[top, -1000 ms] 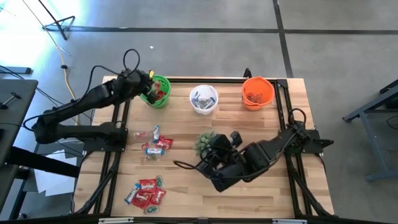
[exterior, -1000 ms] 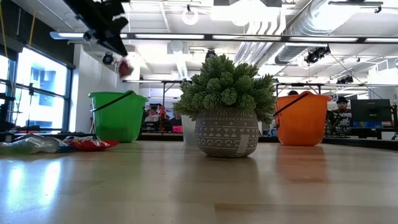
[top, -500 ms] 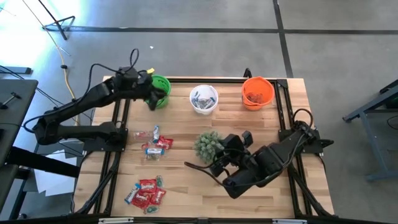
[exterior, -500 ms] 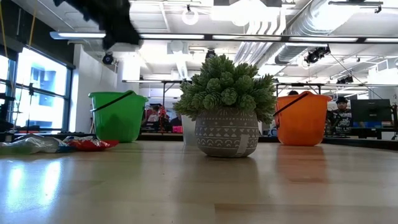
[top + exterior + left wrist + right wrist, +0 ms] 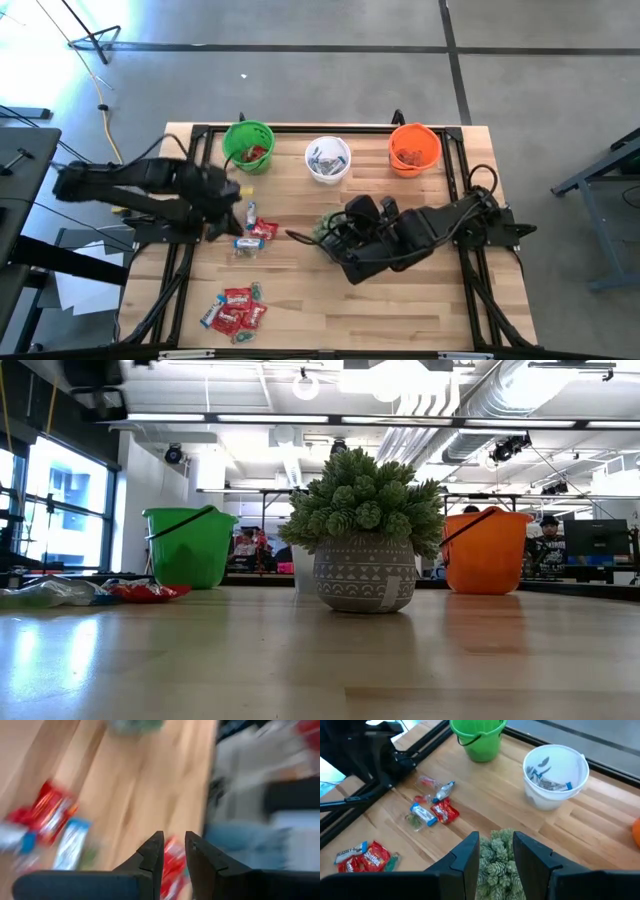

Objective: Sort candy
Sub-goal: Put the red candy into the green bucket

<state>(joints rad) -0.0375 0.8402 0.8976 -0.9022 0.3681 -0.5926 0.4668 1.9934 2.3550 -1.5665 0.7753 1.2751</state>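
red and blue candy [image 5: 243,232] lies partly sorted: some in the three cups, two clusters left on the desk [image 5: 300,290]. left hand [image 5: 228,190] hovers nearby, slightly parted, empty; right hand [image 5: 495,852] open over the plant [image 5: 331,228].

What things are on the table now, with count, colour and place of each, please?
green bucket: one, green, far edge toward the left, red candy inside.
white bucket: one, white, far edge in the middle, blue-and-white candy inside.
orange bucket: one, orange, far edge toward the right.
potted plant: one, spiky green in a grey patterned pot, table centre.
candy: many, red or blue-and-white, in two loose groups on the left side, the second by the near edge.
table: one, light wood.
left gripper: dark, open, empty, beside the upper candy group.
right gripper: dark, open, its fingers above the plant.
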